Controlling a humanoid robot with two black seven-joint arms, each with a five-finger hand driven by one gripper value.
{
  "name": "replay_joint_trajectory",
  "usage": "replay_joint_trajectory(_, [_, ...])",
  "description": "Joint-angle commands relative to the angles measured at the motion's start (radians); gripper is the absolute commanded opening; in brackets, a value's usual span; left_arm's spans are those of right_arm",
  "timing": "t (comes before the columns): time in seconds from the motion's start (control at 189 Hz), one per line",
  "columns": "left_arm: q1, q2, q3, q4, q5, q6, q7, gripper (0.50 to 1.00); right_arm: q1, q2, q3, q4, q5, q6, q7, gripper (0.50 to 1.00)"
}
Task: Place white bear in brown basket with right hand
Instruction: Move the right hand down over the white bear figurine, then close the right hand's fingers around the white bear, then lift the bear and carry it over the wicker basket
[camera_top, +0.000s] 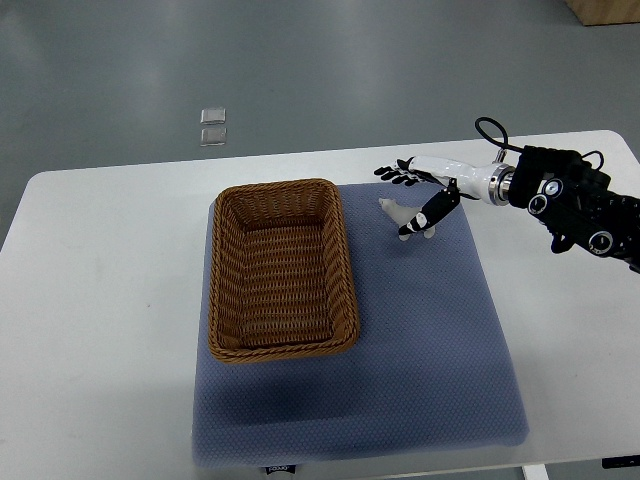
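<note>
White fur shows just under my right hand (418, 195): the bear (392, 210) lies on the blue mat (420, 350), a little to the right of the basket (283, 270) and apart from its rim. My fingers (395, 174) are spread wide above it, thumb angled down beside its body, nothing gripped yet. I judge I'm hovering open like this to straddle the soft toy before closing. The basket sits empty and near, so the carry should be short.
</note>
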Motion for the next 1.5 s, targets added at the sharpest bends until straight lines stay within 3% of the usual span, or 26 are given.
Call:
replay_joint_trajectory(0.0, [0.0, 0.0, 0.0, 0.0, 0.0, 0.001, 0.0, 1.0, 0.001, -0.001, -0.011, -0.008, -0.011, -0.006, 0.0, 0.926])
replay_joint_trajectory(0.449, [0.0, 0.0, 0.0, 0.0, 0.0, -0.001, 0.0, 1.0, -0.001, 0.037, -0.066, -0.068, -0.027, -0.064, 0.0, 0.895])
replay_joint_trajectory(0.55, [0.0, 0.0, 0.0, 0.0, 0.0, -0.001, 0.0, 1.0, -0.001, 0.04, -0.066, -0.077, -0.027, -0.066, 0.0, 0.832])
replay_joint_trajectory(0.719, [0.0, 0.0, 0.0, 0.0, 0.0, -0.001, 0.0, 1.0, -0.001, 0.04, -0.066, -0.077, -0.027, -0.066, 0.001, 0.778])
replay_joint_trajectory(0.825, [0.0, 0.0, 0.0, 0.0, 0.0, -0.001, 0.0, 1.0, -0.001, 0.04, -0.067, -0.077, -0.027, -0.063, 0.001, 0.709])
replay_joint_trajectory(1.063, [0.0, 0.0, 0.0, 0.0, 0.0, -0.001, 0.0, 1.0, 0.001, 0.039, -0.067, -0.075, -0.029, -0.061, 0.005, 0.501])
replay_joint_trajectory(1.496, [0.0, 0.0, 0.0, 0.0, 0.0, -0.001, 0.0, 1.0, 0.079, 0.037, -0.061, -0.037, -0.021, -0.061, 0.097, 0.5])
